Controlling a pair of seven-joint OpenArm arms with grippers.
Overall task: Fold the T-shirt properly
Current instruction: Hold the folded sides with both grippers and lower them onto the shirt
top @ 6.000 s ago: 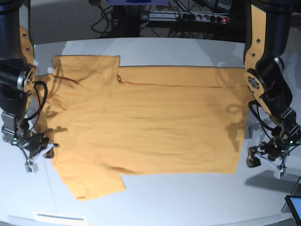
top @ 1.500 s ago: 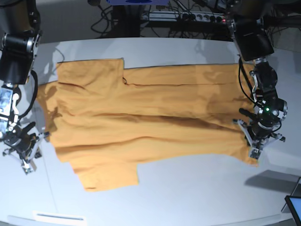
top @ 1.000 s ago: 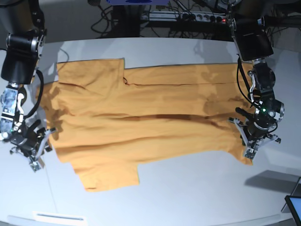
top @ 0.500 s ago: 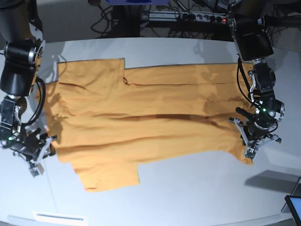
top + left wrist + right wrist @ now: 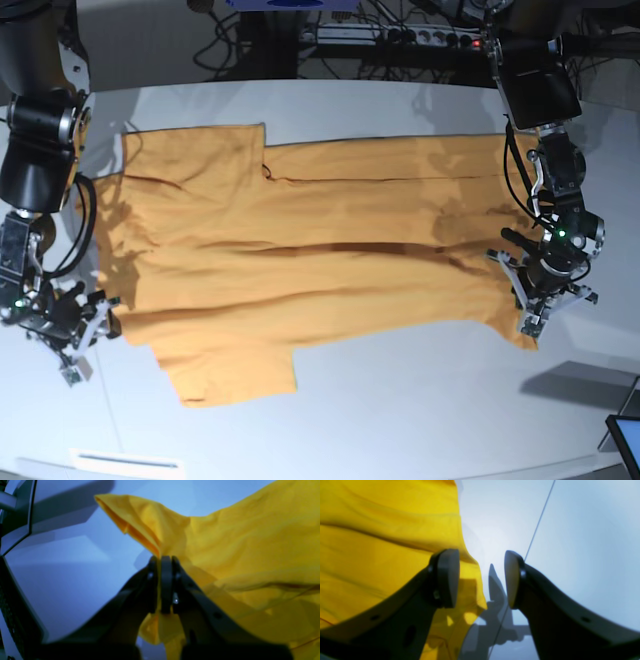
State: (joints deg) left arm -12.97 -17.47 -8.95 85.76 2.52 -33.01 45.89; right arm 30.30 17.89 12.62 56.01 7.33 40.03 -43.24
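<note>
The T-shirt (image 5: 330,230) lies spread across the white table (image 5: 400,420) in front of me, orange-yellow and wide, reaching from one of my arms to the other. In the base view a sleeve sticks out at the near side, toward that view's left, and another part juts out at the far side, also toward the left. Long creases run across the cloth, and a shallow fold crosses its near part from side to side.

My left gripper (image 5: 160,585) is pressed together on the T-shirt, pinching a gathered edge between its fingertips. From the left wrist view I see the cloth bunched at the pinch, with a flap of it sticking out beyond the fingertips and a smaller bit poking out on the near side of them. The rest spreads away over the table.

My right gripper (image 5: 482,580) is spread, with a gap between its fingers and nothing pinched. One finger is over the T-shirt and the other over the bare table, so the side edge of the cloth runs between them. Neither fingertip touches the surface. A thin dark seam (image 5: 532,538) runs along the table beside the cloth.
</note>
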